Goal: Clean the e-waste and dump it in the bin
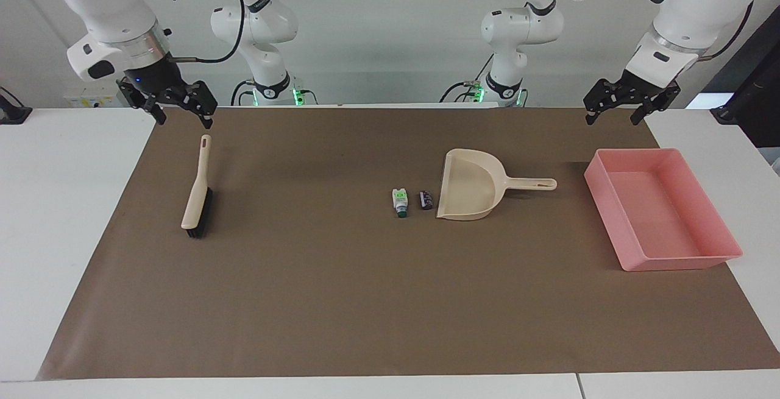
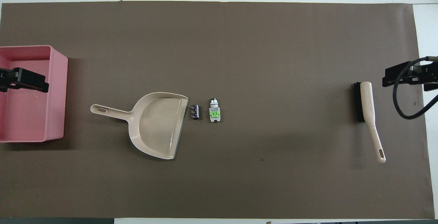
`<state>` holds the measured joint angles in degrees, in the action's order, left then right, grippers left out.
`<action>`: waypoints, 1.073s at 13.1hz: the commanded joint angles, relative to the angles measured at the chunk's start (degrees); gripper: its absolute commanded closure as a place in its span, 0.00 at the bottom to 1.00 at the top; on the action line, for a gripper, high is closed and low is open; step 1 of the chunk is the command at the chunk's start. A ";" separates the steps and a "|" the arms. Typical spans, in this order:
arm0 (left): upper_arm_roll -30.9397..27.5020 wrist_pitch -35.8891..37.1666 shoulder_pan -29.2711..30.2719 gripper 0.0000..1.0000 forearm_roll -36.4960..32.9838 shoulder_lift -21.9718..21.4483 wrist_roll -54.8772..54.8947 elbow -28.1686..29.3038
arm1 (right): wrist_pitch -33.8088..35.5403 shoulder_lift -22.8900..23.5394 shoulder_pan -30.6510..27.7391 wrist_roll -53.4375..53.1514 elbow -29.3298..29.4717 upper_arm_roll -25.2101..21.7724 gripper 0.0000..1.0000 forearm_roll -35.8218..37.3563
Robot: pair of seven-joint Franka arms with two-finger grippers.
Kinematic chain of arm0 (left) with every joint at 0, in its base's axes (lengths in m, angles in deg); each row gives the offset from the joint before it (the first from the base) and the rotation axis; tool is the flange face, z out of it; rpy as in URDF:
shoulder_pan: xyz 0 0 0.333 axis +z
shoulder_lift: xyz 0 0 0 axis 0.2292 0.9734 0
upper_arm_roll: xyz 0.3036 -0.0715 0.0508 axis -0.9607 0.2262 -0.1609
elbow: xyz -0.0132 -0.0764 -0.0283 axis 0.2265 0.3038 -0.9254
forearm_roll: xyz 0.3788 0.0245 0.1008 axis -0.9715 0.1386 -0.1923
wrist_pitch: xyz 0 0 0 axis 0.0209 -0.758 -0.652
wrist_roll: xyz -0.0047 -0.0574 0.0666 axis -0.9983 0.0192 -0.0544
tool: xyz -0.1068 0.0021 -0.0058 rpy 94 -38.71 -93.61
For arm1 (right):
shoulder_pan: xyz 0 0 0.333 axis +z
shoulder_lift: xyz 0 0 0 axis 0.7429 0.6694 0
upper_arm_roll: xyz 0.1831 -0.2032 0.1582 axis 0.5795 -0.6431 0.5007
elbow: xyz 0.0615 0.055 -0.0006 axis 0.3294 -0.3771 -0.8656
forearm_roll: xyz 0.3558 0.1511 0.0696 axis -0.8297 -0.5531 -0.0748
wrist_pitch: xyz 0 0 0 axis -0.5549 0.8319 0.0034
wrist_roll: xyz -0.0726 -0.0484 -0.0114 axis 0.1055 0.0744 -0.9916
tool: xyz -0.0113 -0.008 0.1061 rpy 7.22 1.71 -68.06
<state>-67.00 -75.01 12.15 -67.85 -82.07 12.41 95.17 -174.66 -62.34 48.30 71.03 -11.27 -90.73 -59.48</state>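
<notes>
Left end effector (open) – e-waste well apart.

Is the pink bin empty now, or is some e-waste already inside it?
Empty. The pink bin shows only its bare floor. Both e-waste pieces, white cylinder and black cylinder, lie on the mat beside the dustpan mouth.
</notes>
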 commanded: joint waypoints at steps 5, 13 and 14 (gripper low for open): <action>0.16 -0.29 1.27 0.00 -0.12 -1.57 0.07 2.05 | -0.10 -0.08 -0.76 1.32 0.15 0.20 0.01 -0.73; 0.24 -1.16 0.66 0.01 -0.12 -1.65 9.43 2.31 | -8.50 -6.38 -2.78 2.37 -14.54 0.03 0.01 -0.73; 0.33 -1.25 0.39 0.01 -0.04 -1.83 13.56 2.74 | -13.50 -8.76 -4.09 3.85 -20.96 -0.06 0.01 -0.73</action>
<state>-66.85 -75.08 12.79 -67.88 -82.09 20.04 95.49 -180.20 -64.41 46.64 71.63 -18.88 -90.89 -59.48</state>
